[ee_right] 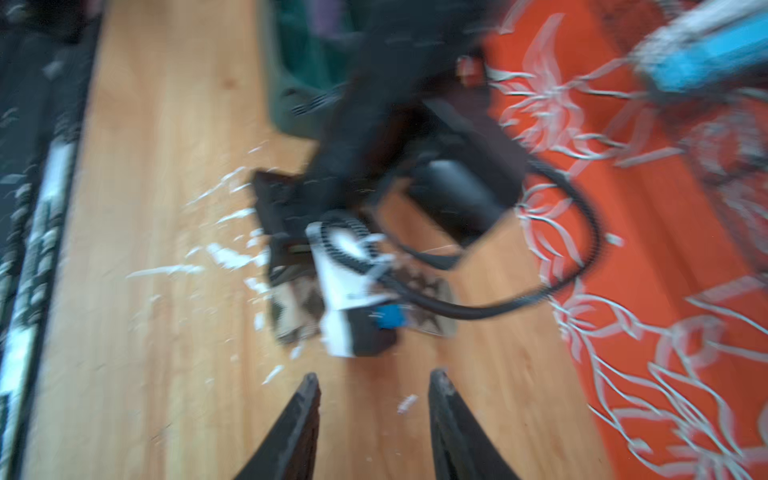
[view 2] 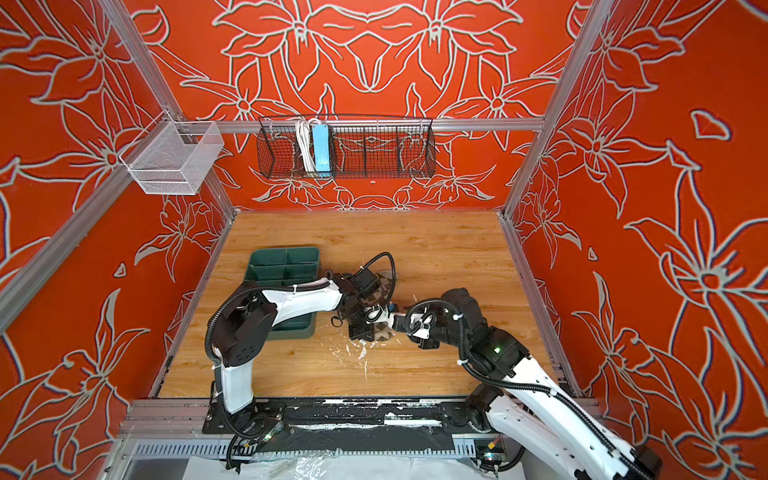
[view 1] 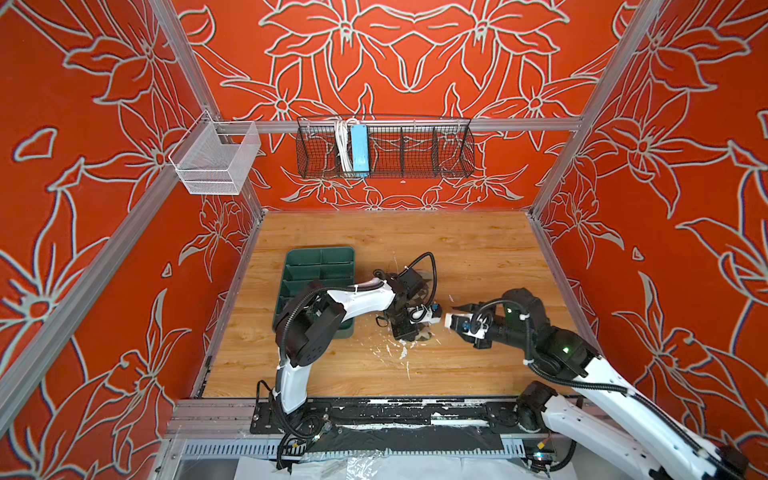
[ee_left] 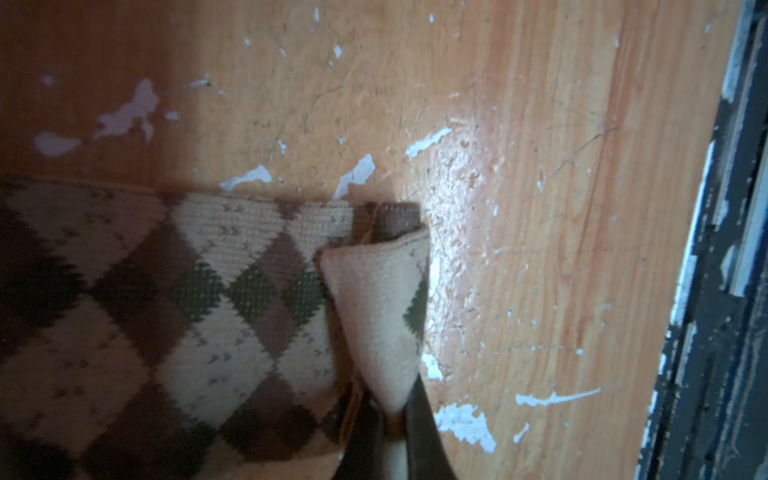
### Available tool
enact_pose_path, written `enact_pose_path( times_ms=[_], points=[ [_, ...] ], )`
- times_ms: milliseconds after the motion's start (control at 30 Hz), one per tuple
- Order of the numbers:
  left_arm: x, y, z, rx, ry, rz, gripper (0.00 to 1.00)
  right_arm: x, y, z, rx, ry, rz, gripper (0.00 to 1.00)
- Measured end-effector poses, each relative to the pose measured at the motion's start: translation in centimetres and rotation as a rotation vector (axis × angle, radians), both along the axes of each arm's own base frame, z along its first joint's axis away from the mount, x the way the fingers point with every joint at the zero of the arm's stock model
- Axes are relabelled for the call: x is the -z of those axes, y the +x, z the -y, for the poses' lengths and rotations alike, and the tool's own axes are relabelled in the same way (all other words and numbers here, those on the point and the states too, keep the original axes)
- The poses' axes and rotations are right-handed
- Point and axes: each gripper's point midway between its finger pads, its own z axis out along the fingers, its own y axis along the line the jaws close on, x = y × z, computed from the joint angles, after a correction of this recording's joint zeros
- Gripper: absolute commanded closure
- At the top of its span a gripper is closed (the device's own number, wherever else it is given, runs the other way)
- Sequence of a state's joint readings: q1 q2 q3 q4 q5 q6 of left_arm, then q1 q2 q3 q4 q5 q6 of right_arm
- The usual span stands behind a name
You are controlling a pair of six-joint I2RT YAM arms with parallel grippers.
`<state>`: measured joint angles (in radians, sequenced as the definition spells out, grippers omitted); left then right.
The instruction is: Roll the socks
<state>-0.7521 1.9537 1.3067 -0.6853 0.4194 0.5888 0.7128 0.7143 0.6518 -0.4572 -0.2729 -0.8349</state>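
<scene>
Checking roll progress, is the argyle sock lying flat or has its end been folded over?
Folded at one end. In the left wrist view the argyle sock lies flat on the table, with its end curled up and pinched in the shut left gripper.

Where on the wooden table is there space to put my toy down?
The wooden table is bare along the back wall, behind the green divided tray, and near the right wall. It is crowded mid-table, where the left gripper pinches the argyle sock and the right gripper hovers open.
</scene>
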Motion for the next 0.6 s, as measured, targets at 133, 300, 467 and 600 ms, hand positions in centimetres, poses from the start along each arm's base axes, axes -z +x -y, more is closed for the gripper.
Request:
enact_pose_path(
  times_ms=[133,300,467,600],
  points=[
    [0.0,0.1,0.0,-0.029,-0.009,-0.073,0.97,4.3,-2.0,-1.0,-0.082,-0.110,-0.022,0.53],
    [0.1,0.1,0.1,-0.056,-0.016,-0.138,0.96,7.8,-1.4,-2.6,-0.098,-0.213,-0.046,0.51],
    [0.1,0.1,0.1,-0.066,-0.013,-0.163,0.96,11.1,0.3,-3.8,-0.065,-0.302,-0.060,0.50],
    [0.0,0.1,0.1,-0.070,-0.014,-0.167,0.95,12.9,2.0,-4.1,-0.016,-0.350,-0.036,0.49]
  ],
)
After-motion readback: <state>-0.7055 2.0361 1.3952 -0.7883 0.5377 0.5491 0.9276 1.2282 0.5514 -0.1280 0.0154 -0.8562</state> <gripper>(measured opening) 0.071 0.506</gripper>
